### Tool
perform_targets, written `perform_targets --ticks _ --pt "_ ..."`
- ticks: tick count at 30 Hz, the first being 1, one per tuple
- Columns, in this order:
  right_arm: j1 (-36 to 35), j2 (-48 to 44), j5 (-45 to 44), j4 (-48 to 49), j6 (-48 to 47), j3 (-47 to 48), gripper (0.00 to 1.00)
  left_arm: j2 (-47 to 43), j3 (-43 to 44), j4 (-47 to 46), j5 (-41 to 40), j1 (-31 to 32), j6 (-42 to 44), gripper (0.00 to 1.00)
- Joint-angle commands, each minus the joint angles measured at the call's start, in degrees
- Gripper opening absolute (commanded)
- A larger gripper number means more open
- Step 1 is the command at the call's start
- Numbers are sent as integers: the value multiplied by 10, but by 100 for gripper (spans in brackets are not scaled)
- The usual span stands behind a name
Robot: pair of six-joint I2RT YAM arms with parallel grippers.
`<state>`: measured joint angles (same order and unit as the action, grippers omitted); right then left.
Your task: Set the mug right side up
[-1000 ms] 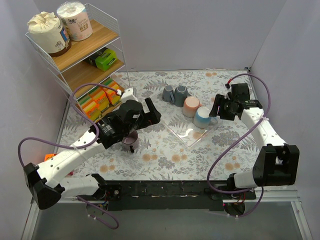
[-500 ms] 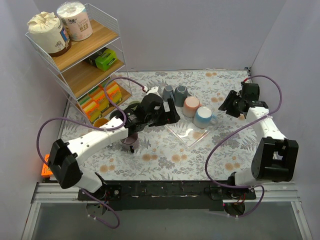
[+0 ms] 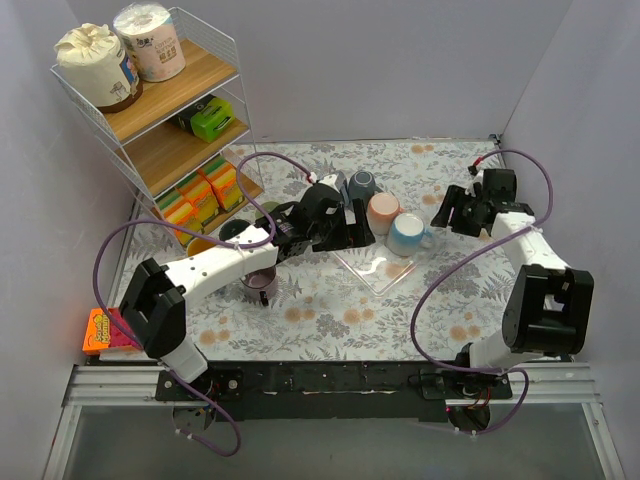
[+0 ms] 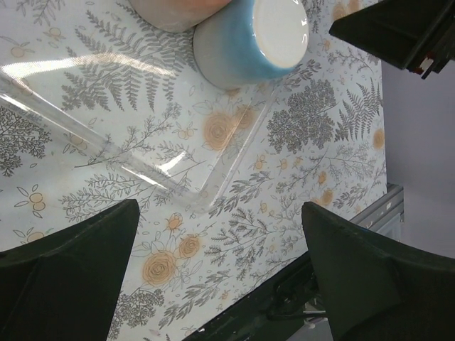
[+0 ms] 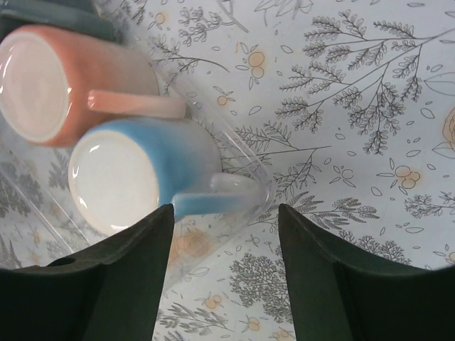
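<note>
We see the blue mug (image 3: 405,236) standing base up on the clear tray (image 3: 372,272), just beside the pink mug (image 3: 381,212), right of centre toward the counter's (image 3: 330,322) far edge. Our left tool (image 3: 353,226) hangs over the tray, fingers wide apart. Our right tool (image 3: 446,209), fingers also apart, hovers near the blue mug's handle.

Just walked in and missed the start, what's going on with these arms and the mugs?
Both arms reach toward mugs standing upside down on a clear tray. The right tool hovers open over the handle of the blue mug; the left tool hangs open above the tray nearby. Nothing is gripped or turned yet.
</note>
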<state>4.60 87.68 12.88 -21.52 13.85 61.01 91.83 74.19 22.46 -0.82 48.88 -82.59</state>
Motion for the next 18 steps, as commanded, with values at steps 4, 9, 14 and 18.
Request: perform_targets --ticks 4,9,14,18 --pt "-2 -30 129 58 -183 -30 68 -6 31 -5 27 2 25 98" --pt "-6 -9 147 21 -246 -9 65 -18 30 2 21 2 37 98" --pt "-9 -21 153 36 -316 -53 59 -27 30 9 15 2 52 98" --pt "-16 -16 148 37 -349 -59 56 -28 32 20 -5 2 66 98"
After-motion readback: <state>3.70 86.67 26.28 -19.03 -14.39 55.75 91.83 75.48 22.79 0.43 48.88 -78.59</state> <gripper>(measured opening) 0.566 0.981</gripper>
